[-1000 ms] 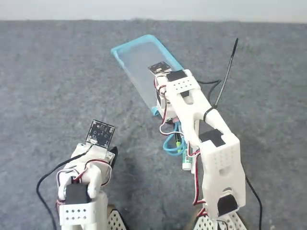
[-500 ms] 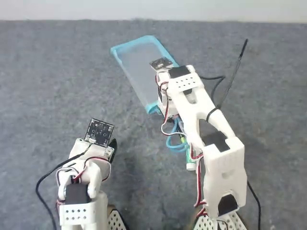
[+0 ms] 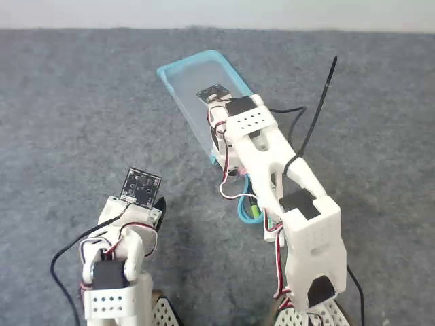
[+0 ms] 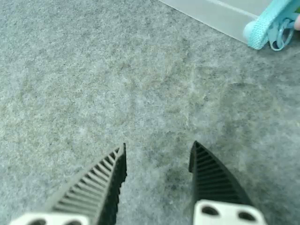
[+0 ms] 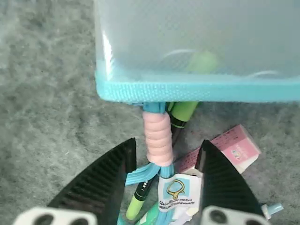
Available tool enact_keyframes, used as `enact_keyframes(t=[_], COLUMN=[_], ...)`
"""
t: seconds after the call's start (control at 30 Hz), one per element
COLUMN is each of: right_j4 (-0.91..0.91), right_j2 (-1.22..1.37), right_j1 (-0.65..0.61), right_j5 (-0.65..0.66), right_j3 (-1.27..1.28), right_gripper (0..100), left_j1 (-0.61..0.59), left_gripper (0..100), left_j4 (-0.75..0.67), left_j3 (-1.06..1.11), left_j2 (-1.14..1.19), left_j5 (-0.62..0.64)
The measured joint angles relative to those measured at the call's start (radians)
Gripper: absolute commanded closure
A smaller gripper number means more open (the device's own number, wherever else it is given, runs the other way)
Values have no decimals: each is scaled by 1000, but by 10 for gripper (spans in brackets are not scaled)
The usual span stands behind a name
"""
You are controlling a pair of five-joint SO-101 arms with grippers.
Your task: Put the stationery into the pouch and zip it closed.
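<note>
Translucent pouch with turquoise trim (image 3: 190, 81) lies flat on grey felt tabletop (image 3: 81, 102), near end under right arm. Right jaws apart, either side of pink ribbed zipper pull (image 5: 158, 138) at pouch's turquoise edge, not clamped on it. Green pen (image 5: 183, 112) pokes out past that edge; pink rectangular eraser (image 5: 234, 143) on tabletop just beside. Left jaws apart above bare tabletop, well apart from pouch.

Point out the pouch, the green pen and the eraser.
pouch (image 5: 197, 91): right wrist view, on its teal edge band.
green pen (image 5: 184, 111): right wrist view, on the barrel just outside the pouch.
eraser (image 5: 236, 145): right wrist view, on its pink top face.
</note>
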Motion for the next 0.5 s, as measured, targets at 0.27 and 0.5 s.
enact_keyframes(t=[0.27,0.5], right_j4=[-31,-103], right_j2=[0,72], right_j1=[-2,-2], right_j5=[0,0], right_j3=[0,0], right_gripper=[789,801], left_j1=[0,0], left_gripper=[793,793], left_j4=[6,6], left_j3=[0,0], left_j2=[0,0], left_j5=[0,0])
